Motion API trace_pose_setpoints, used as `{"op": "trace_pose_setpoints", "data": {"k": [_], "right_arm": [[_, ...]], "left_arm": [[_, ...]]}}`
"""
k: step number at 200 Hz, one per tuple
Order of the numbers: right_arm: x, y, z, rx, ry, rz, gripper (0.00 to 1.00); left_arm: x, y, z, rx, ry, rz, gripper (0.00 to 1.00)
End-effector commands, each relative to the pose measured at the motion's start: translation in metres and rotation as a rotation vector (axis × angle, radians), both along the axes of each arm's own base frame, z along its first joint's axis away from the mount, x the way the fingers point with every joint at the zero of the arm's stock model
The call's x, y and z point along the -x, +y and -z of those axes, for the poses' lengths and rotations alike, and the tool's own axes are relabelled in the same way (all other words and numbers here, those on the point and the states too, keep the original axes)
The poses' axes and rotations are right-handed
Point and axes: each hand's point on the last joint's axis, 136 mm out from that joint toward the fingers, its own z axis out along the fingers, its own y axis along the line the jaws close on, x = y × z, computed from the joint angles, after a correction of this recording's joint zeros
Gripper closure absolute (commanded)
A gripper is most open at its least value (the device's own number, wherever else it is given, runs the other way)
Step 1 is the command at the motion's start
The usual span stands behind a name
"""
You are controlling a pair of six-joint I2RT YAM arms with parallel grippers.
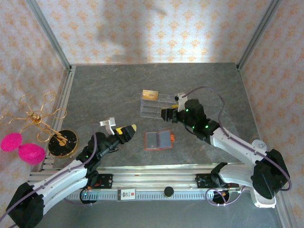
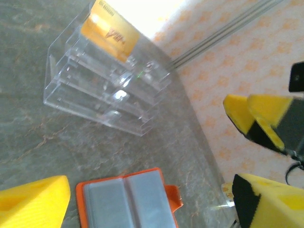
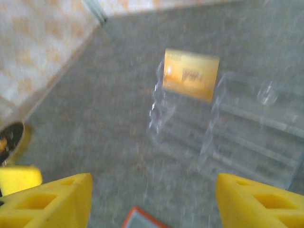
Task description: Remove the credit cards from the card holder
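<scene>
At the far left edge of the surface (image 1: 104,90) sit a gold wire ornament (image 1: 35,116), two pink pom-poms (image 1: 29,153) and a round black disc (image 1: 62,141), all well apart from the work. Next comes the left pincer (image 1: 128,130), its yellow jaws spread wide with nothing between them. From it the card holder (image 1: 159,140) lies at about four o'clock, near. The card holder lies flat and open, grey-blue inside up, its long axis running nine to three o'clock and its snap tab (image 1: 172,138) at the three o'clock end. Whether a card sits in its pockets I cannot tell. At twelve o'clock from it stands the clear acrylic rack (image 1: 159,108), with the gold card (image 1: 150,95) upright in its back tier. The right pincer (image 1: 168,115) hovers at the rack's near right corner, jaws also standing wide and empty. The card holder is at roughly seven o'clock from it. Both arms are near. The right pincer is over the rack, while the left looks slightly nearer and faces the plain end, so I judge either could reach in along the long axis.
</scene>
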Motion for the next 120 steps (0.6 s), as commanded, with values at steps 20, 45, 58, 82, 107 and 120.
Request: {"op": "trace_pose_setpoints", "data": {"k": [20,45,58,82,107,120], "right_arm": [[0.039,0.025,0.073,0.220,0.087,-0.042,0.35],[0.048,0.042,0.092,0.315,0.070,-0.083,0.37],[0.052,0.051,0.102,0.366,0.069,-0.106,0.38],[0.057,0.063,0.119,0.454,0.053,-0.133,0.38],[0.060,0.071,0.129,0.522,0.028,-0.138,0.39],[0.060,0.069,0.135,0.552,0.020,-0.132,0.39]], "left_arm": [[-0.005,-0.005,0.014,-0.061,0.063,0.018,0.25],[-0.005,-0.001,0.019,-0.064,0.077,-0.001,0.30],[-0.005,0.001,0.022,-0.078,0.086,-0.010,0.33],[-0.004,0.002,0.025,-0.091,0.095,-0.012,0.34],[-0.003,0.003,0.027,-0.087,0.101,-0.010,0.35],[-0.002,0.002,0.029,-0.086,0.105,-0.005,0.37]]}}
